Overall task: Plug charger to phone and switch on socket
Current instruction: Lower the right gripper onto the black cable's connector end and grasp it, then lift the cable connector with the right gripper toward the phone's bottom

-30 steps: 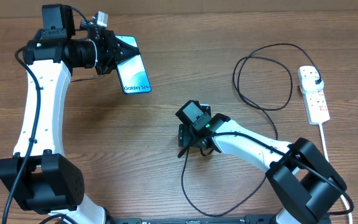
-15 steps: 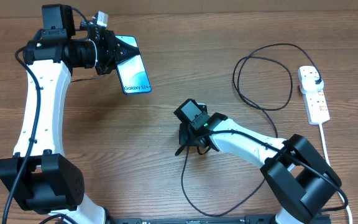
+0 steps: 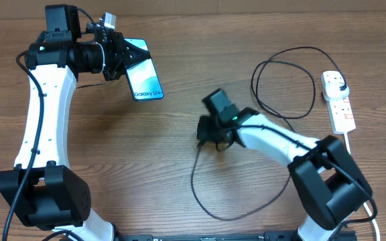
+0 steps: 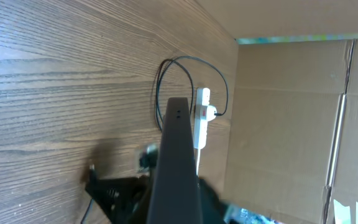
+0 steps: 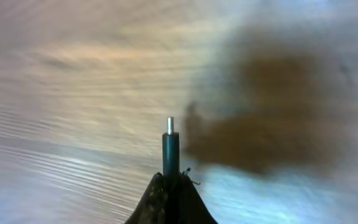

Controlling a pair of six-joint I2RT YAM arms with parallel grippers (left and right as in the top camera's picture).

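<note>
Clamping phone (image 3: 144, 79) left and charger (image 5: 170, 149) right, jaws hang over wood-grain table (image 3: 133, 174) by cardboard wall (image 4: 284, 112).

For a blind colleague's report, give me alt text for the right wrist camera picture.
The right claw is shut on the thin black charger cable's connector, its small silver tip sticking up in the frame, over a blurred brown wooden table.

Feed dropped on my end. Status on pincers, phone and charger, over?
Left pincer shut on phone, held up. Right pincer shut on charger, tip sticking out ahead. Not plugged in yet. Nothing between tip and phone.
</note>
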